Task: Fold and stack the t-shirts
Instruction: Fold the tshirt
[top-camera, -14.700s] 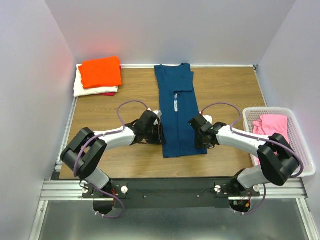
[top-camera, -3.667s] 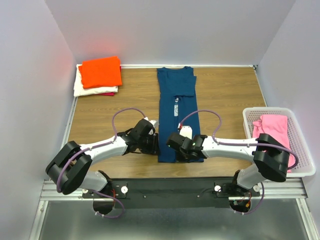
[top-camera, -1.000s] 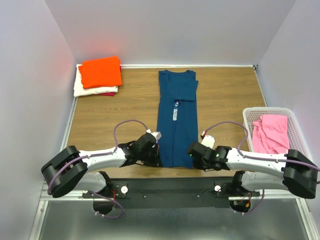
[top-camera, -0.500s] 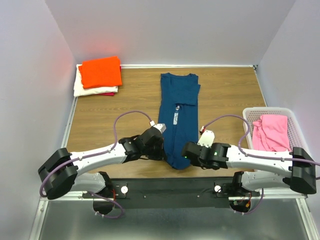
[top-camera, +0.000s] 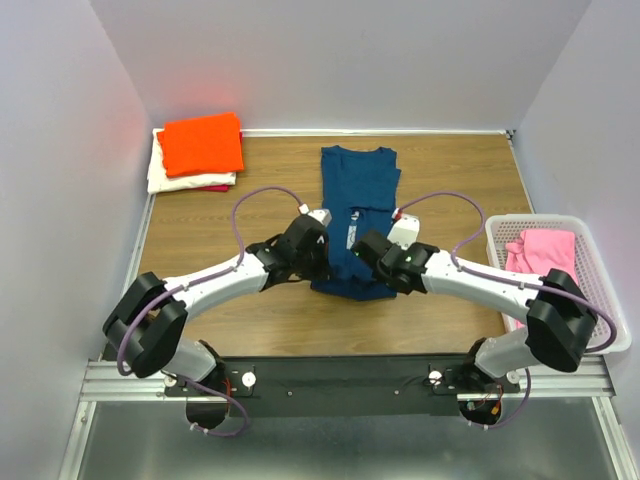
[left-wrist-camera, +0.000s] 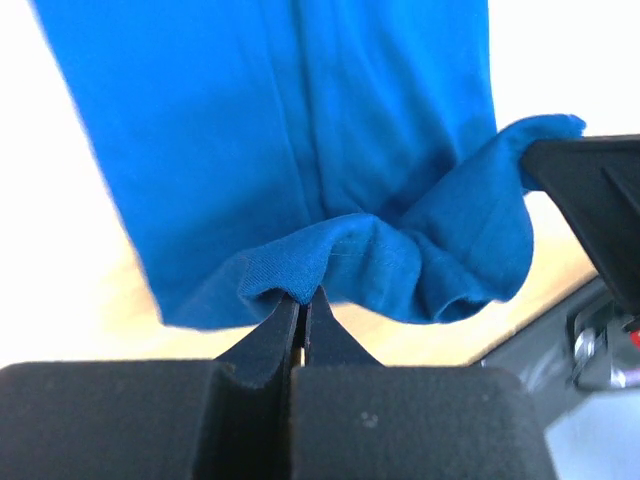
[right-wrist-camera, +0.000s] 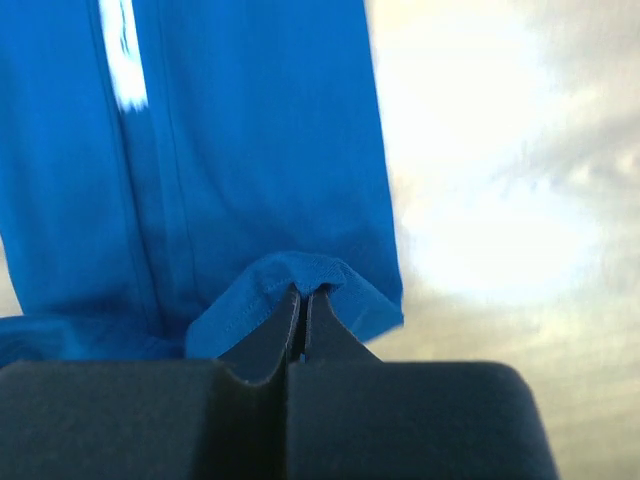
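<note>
The navy blue t-shirt (top-camera: 358, 195) lies as a long folded strip in the middle of the table, its white print partly showing. My left gripper (top-camera: 318, 262) is shut on the shirt's bottom hem at the left corner (left-wrist-camera: 300, 262). My right gripper (top-camera: 366, 258) is shut on the hem's right corner (right-wrist-camera: 300, 275). Both hold the hem lifted and carried up over the shirt's lower part. A folded stack with the orange t-shirt (top-camera: 202, 143) on top of the cream-white one (top-camera: 170, 180) and a red one sits at the back left. The pink t-shirt (top-camera: 545, 255) lies in the basket.
The white plastic basket (top-camera: 600, 290) stands at the table's right edge. Walls close in on the left, back and right. The metal rail with the arm bases runs along the near edge.
Both grippers have taken the navy shirt's bottom hem at the near edge and carried it up and away from me, over the shirt's lower half.
</note>
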